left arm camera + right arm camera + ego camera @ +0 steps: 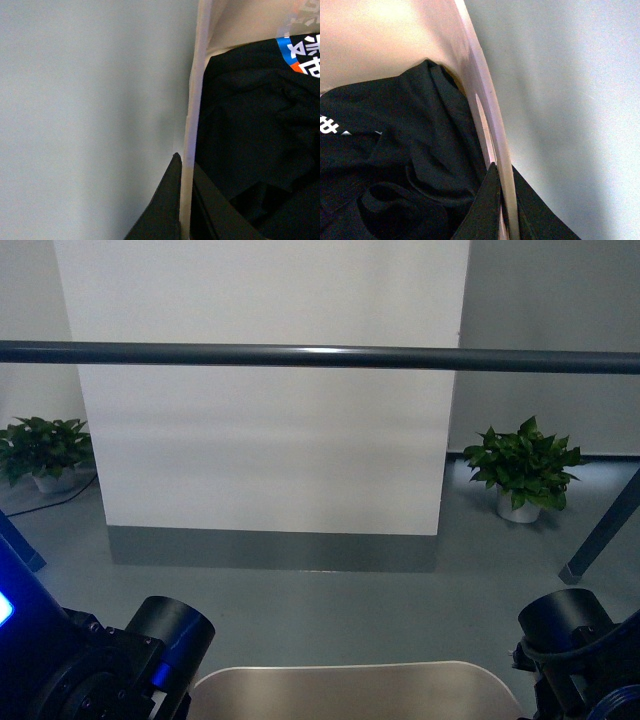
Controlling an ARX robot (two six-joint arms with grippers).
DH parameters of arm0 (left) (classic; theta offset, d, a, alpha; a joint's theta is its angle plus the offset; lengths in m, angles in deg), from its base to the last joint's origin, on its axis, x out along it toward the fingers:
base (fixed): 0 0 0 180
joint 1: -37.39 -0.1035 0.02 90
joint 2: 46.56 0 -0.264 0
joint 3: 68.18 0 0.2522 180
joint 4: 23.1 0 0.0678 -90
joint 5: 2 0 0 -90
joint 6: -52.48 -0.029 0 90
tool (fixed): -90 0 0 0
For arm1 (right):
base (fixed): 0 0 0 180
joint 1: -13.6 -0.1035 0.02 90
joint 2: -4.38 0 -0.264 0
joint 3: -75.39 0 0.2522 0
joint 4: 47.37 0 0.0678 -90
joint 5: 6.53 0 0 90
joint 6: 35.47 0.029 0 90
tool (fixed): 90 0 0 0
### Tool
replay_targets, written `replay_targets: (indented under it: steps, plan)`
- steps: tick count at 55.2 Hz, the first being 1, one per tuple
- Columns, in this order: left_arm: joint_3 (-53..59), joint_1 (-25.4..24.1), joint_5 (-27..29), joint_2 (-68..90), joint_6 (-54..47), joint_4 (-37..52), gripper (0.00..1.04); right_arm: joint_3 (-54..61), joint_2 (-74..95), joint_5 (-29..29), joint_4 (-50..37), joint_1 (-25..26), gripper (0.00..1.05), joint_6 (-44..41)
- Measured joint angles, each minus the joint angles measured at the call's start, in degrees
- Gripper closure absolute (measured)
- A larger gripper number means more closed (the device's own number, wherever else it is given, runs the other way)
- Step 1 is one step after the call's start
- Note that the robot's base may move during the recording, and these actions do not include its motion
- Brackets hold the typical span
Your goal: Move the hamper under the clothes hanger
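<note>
So the hamper (pixel 350 685) sits right up against the robot, only its beige far rim poking into the front view, with the left arm (pixel 110 660) and right arm (pixel 575 650) on either side of it. The left gripper (pixel 186 162) has one dark finger outside the hamper's wall and one inside, pinching the rim between them. The right gripper (pixel 504 170) does the same on the opposite side, just by the oval handle cut-out (pixel 481 112).

Inside the hamper there's a heap of black clothes (pixel 250 125) with a blue, orange and white print (pixel 302 52).

Beyond the hamper, a long bar of the clothes hanger (pixel 320 355) runs across, higher than the rim. One slanted leg (pixel 600 530) comes down past the hamper's right side. I can't tell whether the hamper is properly under the bar.

Around the hamper the floor (pixel 330 610) is smooth, matte grey-green. Further off stands a white wall panel (pixel 260 420) with a grey strip (pixel 270 548) at its base. A potted plant (pixel 522 468) sits beyond the hamper's right corner, and a second plant (pixel 45 450) beyond its left.
</note>
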Motion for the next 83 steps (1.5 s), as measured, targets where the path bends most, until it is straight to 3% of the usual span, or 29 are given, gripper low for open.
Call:
replay_targets:
  steps: [4, 7, 14, 19, 27, 35, 40, 50, 52, 55, 58, 64, 72, 83]
  plan:
    - [0.2, 0.0, -0.6, 0.0, 0.3, -0.5, 1.00, -0.6, 0.3, 0.1, 0.0, -0.2, 1.02, -0.7]
    - [0.6, 0.0, -0.8, 0.0, 0.1, -0.4, 0.91, -0.8, 0.7, 0.3, -0.3, -0.3, 1.01, -1.2]
    - [1.2, -0.6, -0.1, -0.3, 0.3, 1.1, 0.67, -0.9, 0.8, 2.3, -0.8, -0.2, 0.79, 0.5]
    - [1.2, -0.9, 0.6, -1.1, 0.1, 2.2, 0.57, -0.9, 0.5, 3.3, -1.2, 0.2, 0.68, 1.5]
    - [1.0, -0.7, 6.1, -6.7, -6.1, 5.3, 0.30, -1.4, -4.0, 5.5, -2.2, 1.1, 0.41, 1.5]
    - [-1.2, -0.4, 4.3, -13.5, -7.3, 5.7, 0.05, -1.6, -12.3, 6.3, -3.3, 2.1, 0.15, 1.6]
    - [-1.9, -0.2, 3.2, -16.1, -6.7, 6.0, 0.07, -1.6, -14.9, 6.7, -3.4, 2.3, 0.06, 1.8]
    - [-2.1, 0.5, 1.3, -20.3, -5.8, 8.5, 0.07, -1.4, -18.7, 8.4, -8.3, 2.4, 0.08, 1.9]
    - [0.2, 0.4, 0.1, -20.1, -7.0, 16.9, 0.12, -1.2, -19.1, 7.8, -9.1, 2.4, 0.08, 1.7]
    - [7.1, -0.1, -1.6, -20.1, -8.1, 35.3, 0.24, 3.9, -19.3, 0.2, -24.7, 3.0, 0.18, -3.9]
    - [13.4, -0.9, -2.4, -20.9, -8.6, 46.1, 0.33, 9.7, -19.6, -4.9, -38.0, 3.3, 0.26, -9.2]
    - [24.2, -3.2, -3.8, -25.7, -9.0, 58.4, 0.52, 21.7, -24.0, -6.6, -56.5, 3.8, 0.46, -15.9]
    - [33.9, -5.6, -5.8, -35.1, -9.1, 61.8, 0.79, 31.4, -33.6, -7.1, -61.9, 4.5, 0.72, -18.4]
    - [41.8, -7.1, -7.6, -41.1, -9.1, 62.1, 1.03, 39.5, -39.1, -9.3, -62.4, 6.7, 0.97, -19.0]
